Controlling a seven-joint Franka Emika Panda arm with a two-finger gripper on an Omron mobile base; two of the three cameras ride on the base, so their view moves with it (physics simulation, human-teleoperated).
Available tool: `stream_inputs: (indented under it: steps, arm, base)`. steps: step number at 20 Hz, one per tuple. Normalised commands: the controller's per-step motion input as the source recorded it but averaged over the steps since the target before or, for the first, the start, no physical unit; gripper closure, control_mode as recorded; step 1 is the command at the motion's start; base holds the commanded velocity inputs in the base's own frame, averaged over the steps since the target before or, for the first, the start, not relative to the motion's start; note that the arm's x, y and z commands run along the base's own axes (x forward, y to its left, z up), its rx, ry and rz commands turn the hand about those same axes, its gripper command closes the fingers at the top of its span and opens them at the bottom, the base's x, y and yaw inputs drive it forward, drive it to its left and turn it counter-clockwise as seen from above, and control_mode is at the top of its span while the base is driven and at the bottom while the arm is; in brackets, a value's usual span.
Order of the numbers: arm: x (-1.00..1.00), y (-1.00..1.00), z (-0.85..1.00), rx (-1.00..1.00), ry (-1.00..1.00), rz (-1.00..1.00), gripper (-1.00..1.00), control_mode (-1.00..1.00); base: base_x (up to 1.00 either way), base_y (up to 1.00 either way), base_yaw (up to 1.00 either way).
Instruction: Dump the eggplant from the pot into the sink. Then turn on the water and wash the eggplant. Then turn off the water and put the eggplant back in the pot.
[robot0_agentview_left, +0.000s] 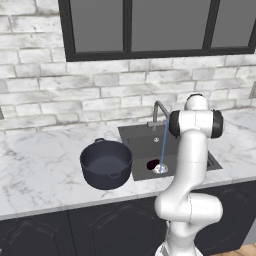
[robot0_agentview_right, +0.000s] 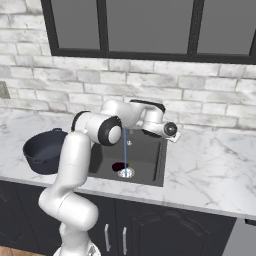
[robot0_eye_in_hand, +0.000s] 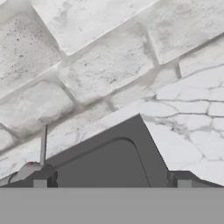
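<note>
Water (robot0_agentview_left: 163, 145) streams from the faucet (robot0_agentview_left: 159, 111) onto the sink (robot0_agentview_left: 142, 145) drain, eggplant (robot0_agentview_left: 152, 163) just beside it. Pot (robot0_agentview_left: 106, 163) sits on the counter (robot0_agentview_left: 40, 165). Fingers (robot0_eye_in_hand: 39, 181) apart, holding nothing, above the sink's back.

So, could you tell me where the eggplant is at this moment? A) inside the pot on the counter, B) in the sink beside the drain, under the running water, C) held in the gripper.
B: the eggplant lies in the sink by the drain, where the water stream lands; the pot looks empty.
</note>
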Motion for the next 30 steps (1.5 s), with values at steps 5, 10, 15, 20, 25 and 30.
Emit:
stream_inputs:
  steps: [5, 10, 15, 20, 25, 30]
  arm:
    - [0.1, 0.0, 0.0, 0.0, 0.0, 0.0, -1.0, -1.0]
    - [0.09, 0.05, -0.02, 0.0, 0.0, 0.0, -1.0, -1.0]
    - [0.05, 0.17, -0.08, 0.0, 0.02, 0.0, -1.0, -1.0]
    - [0.11, 0.19, -0.1, 0.0, 0.02, 0.0, -1.0, -1.0]
    - [0.21, 0.13, -0.02, 0.0, 0.0, 0.0, -1.0, -1.0]
    - [0.22, 0.04, -0.01, 0.0, 0.0, 0.0, -1.0, -1.0]
  base:
    - [0.0, 0.0, 0.0]
    - [0.0, 0.0, 0.0]
    - [0.0, 0.0, 0.0]
    - [0.0, 0.0, 0.0]
    - [0.0, 0.0, 0.0]
    - [0.0, 0.0, 0.0]
